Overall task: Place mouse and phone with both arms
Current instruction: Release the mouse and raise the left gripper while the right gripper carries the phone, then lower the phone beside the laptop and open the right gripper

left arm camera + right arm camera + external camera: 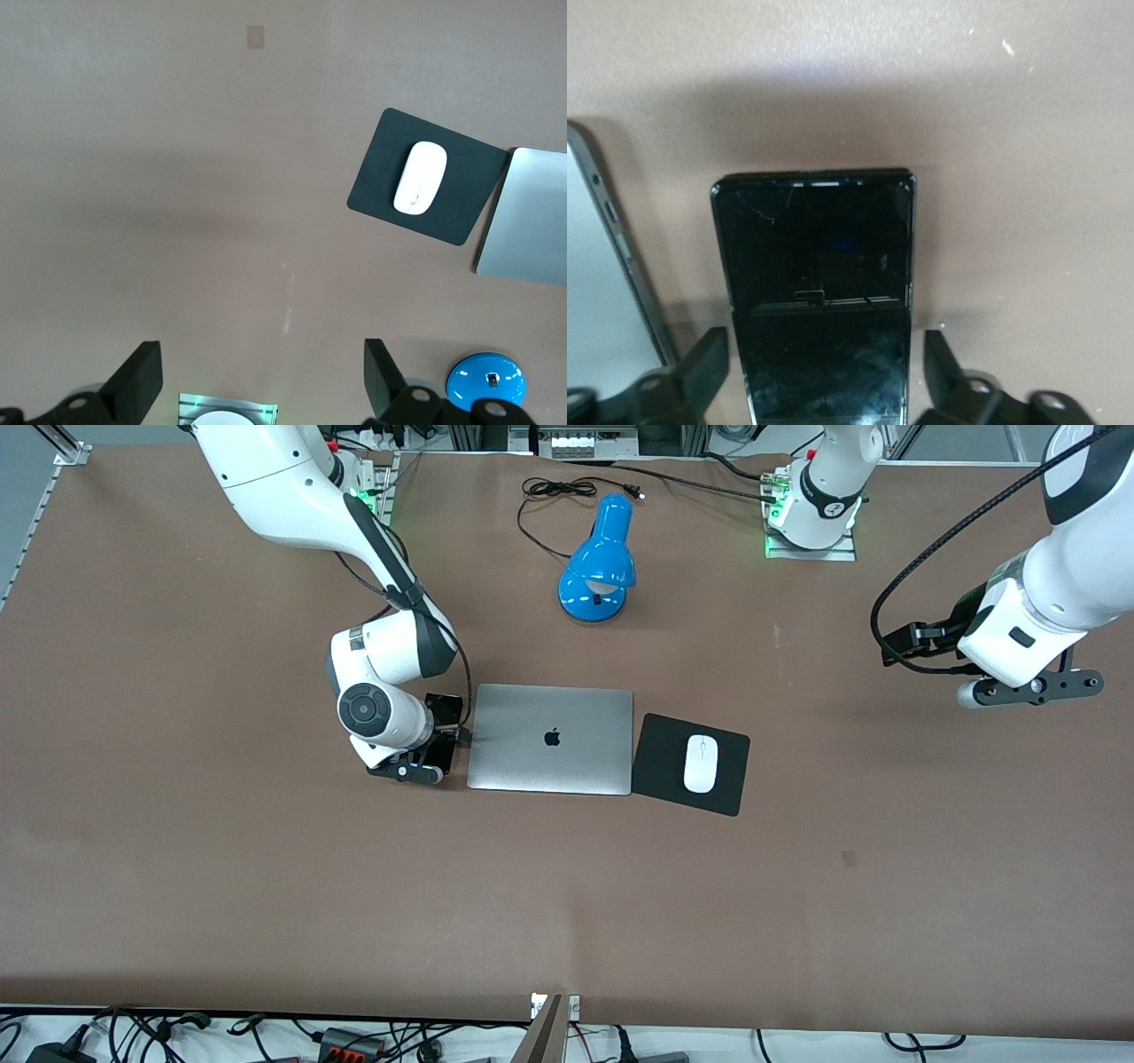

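Observation:
The white mouse (700,763) lies on a black mouse pad (660,762) beside the closed laptop, toward the left arm's end; it also shows in the left wrist view (421,177). The black phone (815,283) lies flat on the table beside the laptop, toward the right arm's end. My right gripper (423,751) is low over it, open, with one finger (700,363) on each side and a gap to each. In the front view the hand hides part of the phone. My left gripper (1032,688) hangs high over its end of the table, open and empty (261,385).
A closed silver laptop (551,739) sits mid-table between phone and mouse pad. A blue desk lamp (601,558) with a black cord lies farther from the front camera than the laptop. Bare brown table surrounds them.

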Robot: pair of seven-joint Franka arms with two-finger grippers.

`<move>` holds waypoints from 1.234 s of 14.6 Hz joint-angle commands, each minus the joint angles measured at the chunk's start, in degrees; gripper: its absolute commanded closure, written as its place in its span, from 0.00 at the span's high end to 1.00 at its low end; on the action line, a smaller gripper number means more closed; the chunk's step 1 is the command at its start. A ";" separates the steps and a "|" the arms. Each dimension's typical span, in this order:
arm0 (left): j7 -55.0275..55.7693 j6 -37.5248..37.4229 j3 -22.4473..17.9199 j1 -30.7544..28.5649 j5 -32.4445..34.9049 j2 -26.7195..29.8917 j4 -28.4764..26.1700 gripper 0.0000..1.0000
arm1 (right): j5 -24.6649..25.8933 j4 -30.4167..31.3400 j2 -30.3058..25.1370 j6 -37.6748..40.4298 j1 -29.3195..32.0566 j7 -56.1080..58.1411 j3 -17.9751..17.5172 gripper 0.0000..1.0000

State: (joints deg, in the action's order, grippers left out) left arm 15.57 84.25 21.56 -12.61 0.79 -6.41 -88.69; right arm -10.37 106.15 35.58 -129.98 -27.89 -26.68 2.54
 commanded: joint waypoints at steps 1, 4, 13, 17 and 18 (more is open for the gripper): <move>-0.37 0.91 1.73 -0.66 -1.14 2.02 -1.93 1.00 | -0.79 -1.11 -3.31 0.60 -0.23 0.40 0.71 1.00; -0.89 1.00 1.82 -1.01 -1.05 1.93 -1.84 1.00 | 0.18 -5.49 -8.06 8.13 0.21 0.84 2.64 1.00; -1.06 3.64 1.47 -3.65 -0.26 1.93 -1.84 1.00 | 5.54 -28.97 -10.53 34.60 0.82 9.71 10.45 1.00; -1.07 5.92 1.38 -3.65 -0.26 2.11 -1.40 1.00 | 5.10 -32.23 -11.41 36.90 1.35 12.71 14.85 1.00; -1.07 5.83 1.38 -3.65 -0.26 2.11 -1.40 1.00 | 5.19 -32.23 -12.02 37.08 1.44 12.88 15.65 1.00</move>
State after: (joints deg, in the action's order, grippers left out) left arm 15.52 89.10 22.79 -15.74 0.78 -5.98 -88.85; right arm -5.16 75.67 23.52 -94.61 -26.79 -14.89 16.93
